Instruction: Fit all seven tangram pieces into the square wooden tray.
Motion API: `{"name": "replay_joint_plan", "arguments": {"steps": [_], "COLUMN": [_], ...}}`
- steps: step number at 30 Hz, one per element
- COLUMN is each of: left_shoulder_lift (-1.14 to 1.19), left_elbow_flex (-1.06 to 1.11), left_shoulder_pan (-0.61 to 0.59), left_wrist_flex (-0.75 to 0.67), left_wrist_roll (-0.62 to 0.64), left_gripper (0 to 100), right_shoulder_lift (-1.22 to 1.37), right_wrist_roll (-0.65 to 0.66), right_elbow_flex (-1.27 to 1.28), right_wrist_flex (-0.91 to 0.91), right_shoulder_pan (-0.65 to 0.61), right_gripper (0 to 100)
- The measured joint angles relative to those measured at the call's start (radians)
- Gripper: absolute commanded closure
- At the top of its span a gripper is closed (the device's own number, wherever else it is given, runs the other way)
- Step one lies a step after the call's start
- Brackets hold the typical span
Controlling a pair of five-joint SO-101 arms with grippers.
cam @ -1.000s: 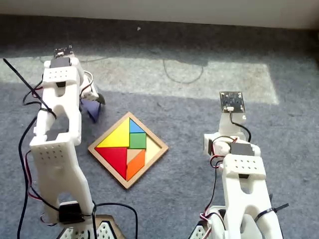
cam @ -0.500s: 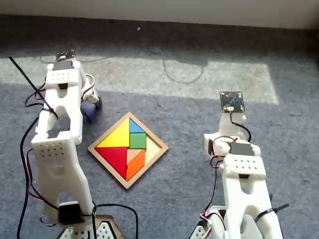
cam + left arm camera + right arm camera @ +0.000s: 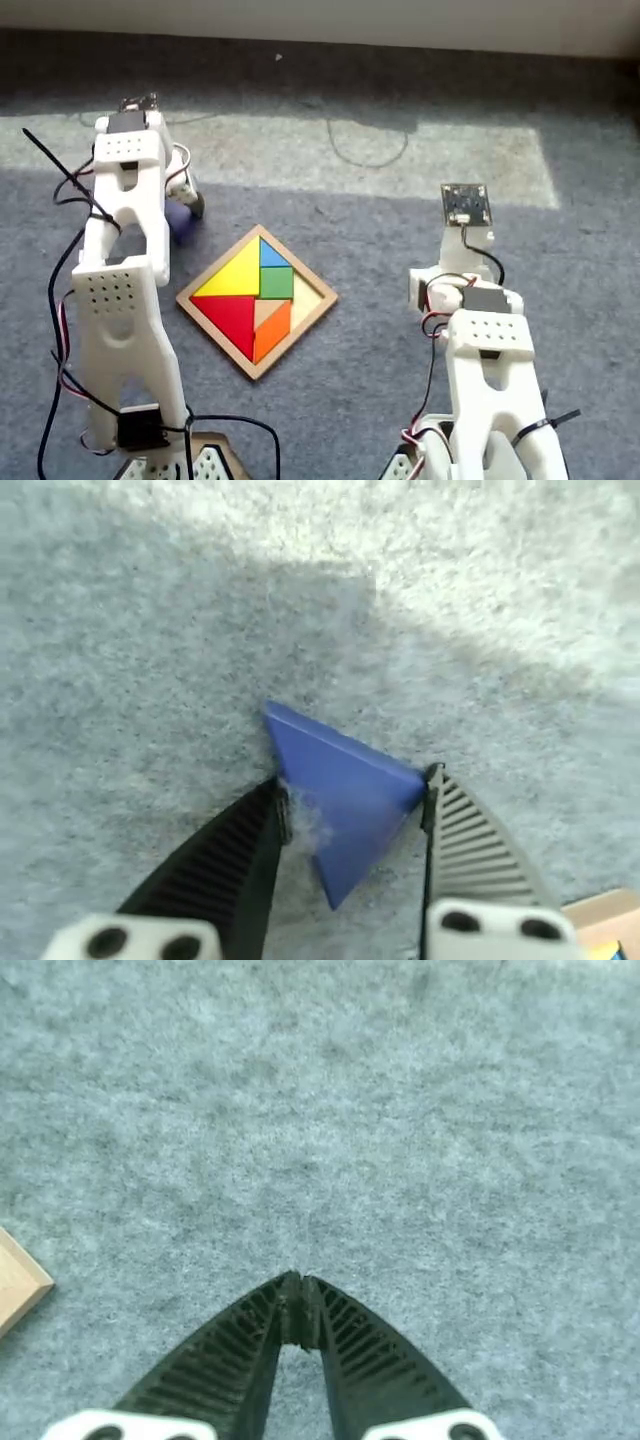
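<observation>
Blue triangle (image 3: 343,785) lies on carpet (image 3: 150,630), pinched between the tips of left gripper (image 3: 355,790). Looks light, rigid, smooth-edged; may pivot out. Hold opposite edges near the middle, squarely.

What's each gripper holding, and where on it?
Left gripper pinches the blue triangle across one edge and the opposite corner; right gripper is shut, empty.

the carpet (image 3: 560,260) is fuzzy and matt, the tray (image 3: 312,300) smooth pale wood, the blue triangle (image 3: 345,790) smooth and faintly glossy.
</observation>
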Motion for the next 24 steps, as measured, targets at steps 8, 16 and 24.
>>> {"name": "replay_joint_plan", "arguments": {"steps": [8,16,24], "left_shoulder_lift": [-0.051,-0.152,-0.279], "left_elbow_flex": [-0.002,-0.002,0.054], "left_shoulder_pan": [0.043,0.132,0.218], "left_wrist_flex": [0.074,0.153,0.181], "left_wrist_roll": [-0.106,-0.176,-0.199], "left_gripper": [85,85,85], "right_shoulder_lift": [0.000,0.000,0.000], "right_wrist_roll": [0.000,0.000,0.000], "right_elbow_flex": [0.000,0.000,0.000], "right_wrist_flex": [0.000,0.000,0.000], "right_shoulder_pan": [0.000,0.000,0.000], "right_gripper": [99.2,99.2,99.2]}}
